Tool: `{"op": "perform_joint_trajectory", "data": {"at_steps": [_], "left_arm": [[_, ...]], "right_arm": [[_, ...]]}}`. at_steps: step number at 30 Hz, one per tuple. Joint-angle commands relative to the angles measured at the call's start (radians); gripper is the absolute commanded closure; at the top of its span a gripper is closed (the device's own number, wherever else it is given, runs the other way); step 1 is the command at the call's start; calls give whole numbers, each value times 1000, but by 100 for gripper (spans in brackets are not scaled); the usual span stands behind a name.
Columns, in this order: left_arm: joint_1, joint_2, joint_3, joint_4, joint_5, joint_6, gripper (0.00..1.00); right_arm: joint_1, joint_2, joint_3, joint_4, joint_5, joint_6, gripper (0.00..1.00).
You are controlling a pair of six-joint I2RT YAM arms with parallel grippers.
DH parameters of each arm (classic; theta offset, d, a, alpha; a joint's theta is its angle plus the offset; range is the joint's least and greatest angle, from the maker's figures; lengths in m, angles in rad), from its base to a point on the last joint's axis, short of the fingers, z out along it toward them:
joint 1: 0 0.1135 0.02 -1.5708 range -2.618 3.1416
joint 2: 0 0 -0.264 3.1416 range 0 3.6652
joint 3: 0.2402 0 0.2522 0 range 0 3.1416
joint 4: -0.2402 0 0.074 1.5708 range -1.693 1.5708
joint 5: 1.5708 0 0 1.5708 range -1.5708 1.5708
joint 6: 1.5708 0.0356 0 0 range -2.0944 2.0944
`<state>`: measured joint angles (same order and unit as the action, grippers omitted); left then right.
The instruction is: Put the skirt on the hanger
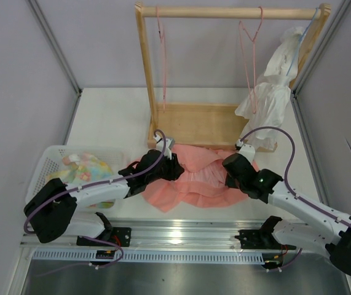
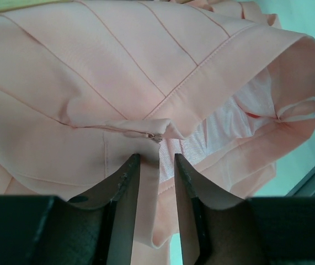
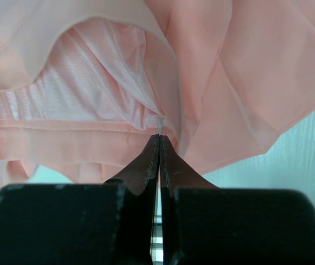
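The salmon-pink pleated skirt [image 1: 197, 179] lies crumpled on the table in front of the wooden rack, between my two grippers. My left gripper [image 1: 171, 161] is at its left end. In the left wrist view its jaws [image 2: 156, 160] stand apart, and a fold of the skirt [image 2: 91, 72] near the zip pull [image 2: 156, 138] lies loose in the gap. My right gripper [image 1: 232, 167] is at the right end, and its fingers [image 3: 159, 138] are shut on a thin white ribbon loop of the skirt [image 3: 256, 72]. Two pink wire hangers [image 1: 163, 61] [image 1: 252, 61] hang bare from the rail.
The wooden rack [image 1: 230, 11] stands at the back on its flat base [image 1: 193, 126]. A white garment [image 1: 273, 92] hangs at its right end on a pale blue hanger [image 1: 299, 43]. A white basket [image 1: 49, 161] at the left holds pastel patterned cloth [image 1: 89, 169].
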<state>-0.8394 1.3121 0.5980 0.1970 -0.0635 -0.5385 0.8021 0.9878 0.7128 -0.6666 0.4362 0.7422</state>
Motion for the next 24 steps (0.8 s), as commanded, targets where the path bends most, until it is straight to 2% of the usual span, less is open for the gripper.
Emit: {"op": "perform_joint_trajectory", "data": {"at_steps": [1, 7, 15, 20, 24], "left_arm": [[-9, -47, -17, 62, 47, 55, 62], [-12, -117, -69, 124, 109, 92, 59], [-23, -188, -92, 165, 185, 135, 59], [-102, -166, -18, 15, 70, 212, 62], [-153, -123, 16, -47, 1, 210, 70]], "right_arm": [[5, 20, 66, 32, 15, -20, 100], [3, 28, 77, 33, 18, -26, 100], [6, 23, 74, 29, 21, -18, 100], [6, 35, 80, 32, 18, -20, 100], [6, 32, 77, 39, 18, -20, 100]]}}
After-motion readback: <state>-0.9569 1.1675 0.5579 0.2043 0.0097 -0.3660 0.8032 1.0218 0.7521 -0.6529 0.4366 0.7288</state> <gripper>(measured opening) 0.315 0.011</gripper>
